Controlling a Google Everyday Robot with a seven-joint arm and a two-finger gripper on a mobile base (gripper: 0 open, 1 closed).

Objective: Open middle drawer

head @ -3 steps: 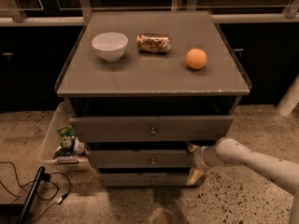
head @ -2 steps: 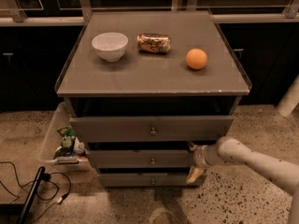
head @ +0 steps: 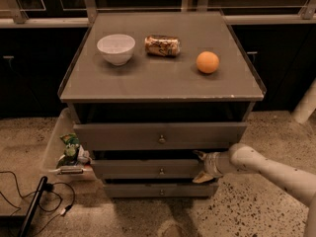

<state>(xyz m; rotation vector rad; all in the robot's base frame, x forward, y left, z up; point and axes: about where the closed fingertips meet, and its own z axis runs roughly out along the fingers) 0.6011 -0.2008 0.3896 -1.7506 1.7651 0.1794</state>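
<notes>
The grey cabinet has three drawer fronts. The middle drawer (head: 148, 169) is a flat grey panel with a small brass knob (head: 161, 171) at its centre, below the taller, wider top front (head: 158, 135). My gripper (head: 201, 166) is at the right end of the middle drawer front, touching or very close to it. The white arm (head: 266, 169) reaches in from the lower right. The middle drawer's inside is hidden.
On the cabinet top (head: 163, 78) are a white bowl (head: 116, 48), a lying can (head: 162, 45) and an orange (head: 207, 62). The slim bottom drawer front (head: 158, 190) is below. A clear bin (head: 66, 152) with packets stands left of the cabinet. Cables (head: 34, 201) lie on the floor.
</notes>
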